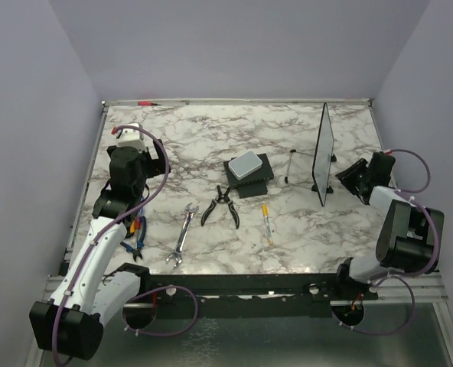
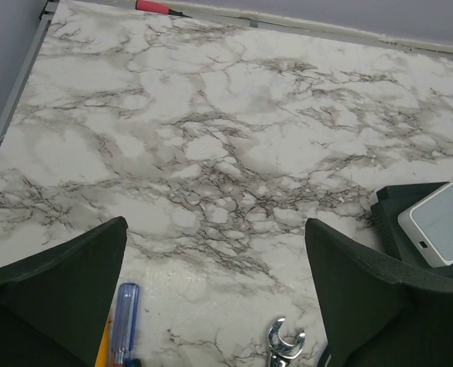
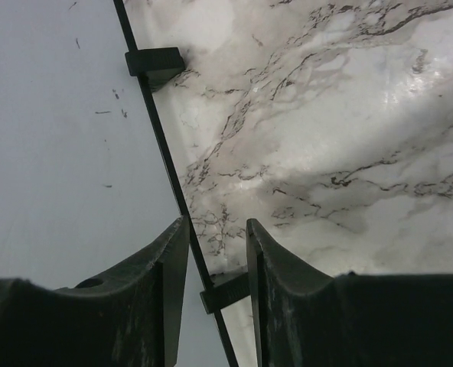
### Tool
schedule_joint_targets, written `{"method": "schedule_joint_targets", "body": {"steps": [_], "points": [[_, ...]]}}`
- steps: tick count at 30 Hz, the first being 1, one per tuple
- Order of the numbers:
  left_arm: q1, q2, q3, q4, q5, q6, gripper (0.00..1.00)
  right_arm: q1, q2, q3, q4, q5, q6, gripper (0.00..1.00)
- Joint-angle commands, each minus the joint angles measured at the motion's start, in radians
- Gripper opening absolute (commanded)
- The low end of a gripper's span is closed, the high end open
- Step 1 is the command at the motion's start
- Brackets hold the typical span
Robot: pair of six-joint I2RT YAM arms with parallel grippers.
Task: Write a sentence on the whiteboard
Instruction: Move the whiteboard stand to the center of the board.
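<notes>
Standing upright near the right edge of the worktop point(image 1: 211, 138), the whiteboard point(image 1: 324, 149) showed edge-on from above, well apart from the pliers point(image 1: 220, 205) and spanner point(image 1: 182, 233). The right tool point(image 3: 217, 229) sat just beside its lower edge, fingers point(image 3: 165, 290) narrowly parted and gripping nothing (a few dark flecks point(image 3: 104, 112) marked the board's face), while the left tool point(image 2: 215, 229) hung wide open over the worktop's left side.

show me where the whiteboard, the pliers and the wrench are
whiteboard point(image 1: 326, 153): top external view, on its grey face.
pliers point(image 1: 219, 202): top external view, at the pivot.
wrench point(image 1: 182, 234): top external view, mid-shaft.
</notes>
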Motion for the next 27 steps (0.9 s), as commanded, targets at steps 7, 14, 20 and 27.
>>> {"method": "schedule_joint_targets", "body": {"steps": [7, 14, 20, 27], "points": [[-0.023, 0.006, -0.014, 0.02, 0.025, 0.011, 0.99, -0.002, 0.092, 0.022, 0.051, -0.113, -0.002, 0.38], [-0.034, 0.0, -0.014, 0.019, 0.016, 0.012, 0.99, -0.003, 0.098, -0.015, 0.028, -0.157, -0.026, 0.33], [-0.042, -0.003, -0.016, 0.018, 0.007, 0.012, 0.99, -0.003, 0.105, -0.035, 0.023, -0.176, -0.032, 0.31], [-0.048, -0.012, -0.017, 0.018, 0.002, 0.013, 0.99, 0.001, 0.056, -0.112, 0.046, -0.273, 0.013, 0.3]]}}
